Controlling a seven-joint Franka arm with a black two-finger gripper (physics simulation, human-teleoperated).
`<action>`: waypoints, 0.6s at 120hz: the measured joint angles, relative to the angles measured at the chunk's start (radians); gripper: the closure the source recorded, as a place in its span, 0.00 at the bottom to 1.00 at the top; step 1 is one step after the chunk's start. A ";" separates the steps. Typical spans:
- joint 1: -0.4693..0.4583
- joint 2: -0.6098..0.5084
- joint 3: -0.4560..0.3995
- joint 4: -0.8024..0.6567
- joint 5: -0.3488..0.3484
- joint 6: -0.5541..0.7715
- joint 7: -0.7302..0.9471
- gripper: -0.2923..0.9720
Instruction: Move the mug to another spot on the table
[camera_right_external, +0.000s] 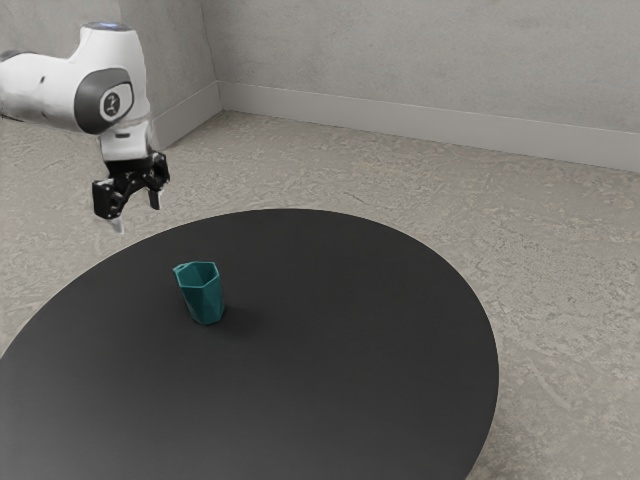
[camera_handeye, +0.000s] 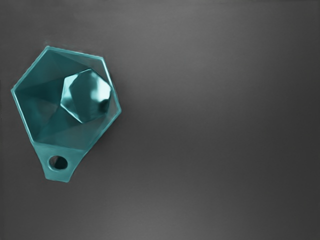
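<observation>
Mug (camera_right_external: 200, 292) upright on surface (camera_right_external: 350, 350), end effector (camera_right_external: 130, 205) wide open & empty above; off-ctr descent cd tip it.

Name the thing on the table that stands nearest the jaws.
The teal mug: the only thing standing on the round black table, upright, faceted, mouth up, with a small holed handle.

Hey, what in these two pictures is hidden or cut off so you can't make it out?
Exterior view: the table at its near and left rim, cut off by the picture's edges.
Exterior view: the arm toward its base, cut off by the left edge.
</observation>
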 joint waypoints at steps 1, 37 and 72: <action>-0.002 0.002 0.000 -0.001 0.000 0.003 0.007 0.23; 0.074 0.134 -0.002 0.011 -0.102 0.110 0.201 0.23; 0.095 0.225 -0.008 0.033 -0.239 0.191 0.342 0.23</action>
